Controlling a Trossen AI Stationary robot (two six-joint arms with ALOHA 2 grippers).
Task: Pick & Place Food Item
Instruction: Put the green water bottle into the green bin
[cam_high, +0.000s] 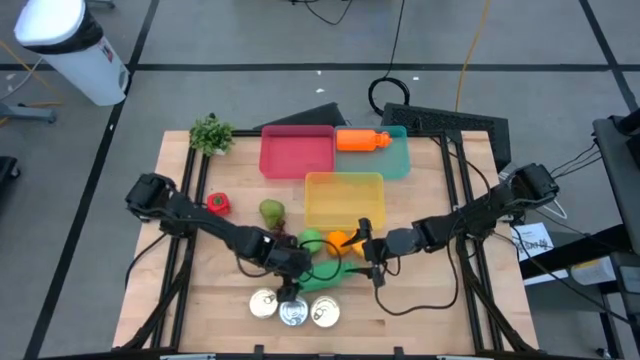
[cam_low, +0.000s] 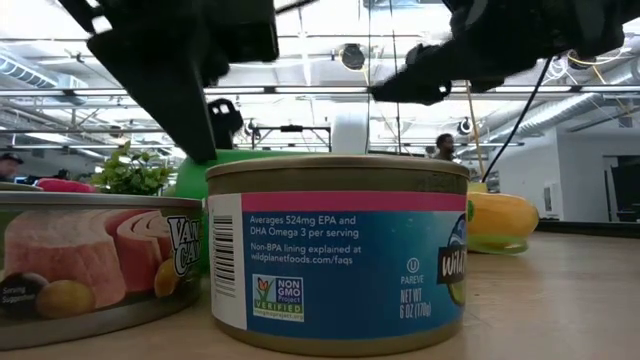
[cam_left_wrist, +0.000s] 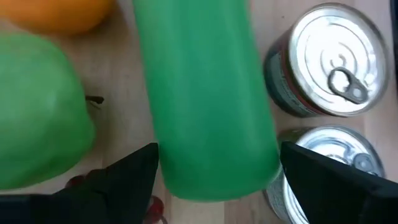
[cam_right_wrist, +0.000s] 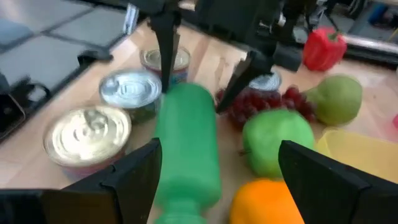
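Note:
A green bottle (cam_high: 326, 278) lies on its side on the table, between a green apple (cam_high: 312, 240) and three tin cans (cam_high: 293, 312). My left gripper (cam_left_wrist: 217, 168) is open. Its fingers stand on either side of the bottle's flat base end (cam_left_wrist: 211, 177), and no clear gap shows on either side. My right gripper (cam_right_wrist: 217, 180) is open and hovers above the bottle's neck end (cam_right_wrist: 186, 199) and an orange (cam_right_wrist: 264, 202). In the right wrist view the left gripper's fingers (cam_right_wrist: 169, 46) straddle the bottle (cam_right_wrist: 186, 137).
Grapes (cam_right_wrist: 249, 106), a pear (cam_high: 271, 211) and a red pepper (cam_high: 217, 204) lie left of the apple. Yellow (cam_high: 344, 178), red (cam_high: 297, 152) and teal (cam_high: 400, 160) bins sit farther back, with an orange bottle (cam_high: 362, 140) and a leafy plant (cam_high: 211, 133). The cans (cam_low: 340, 250) crowd the near edge.

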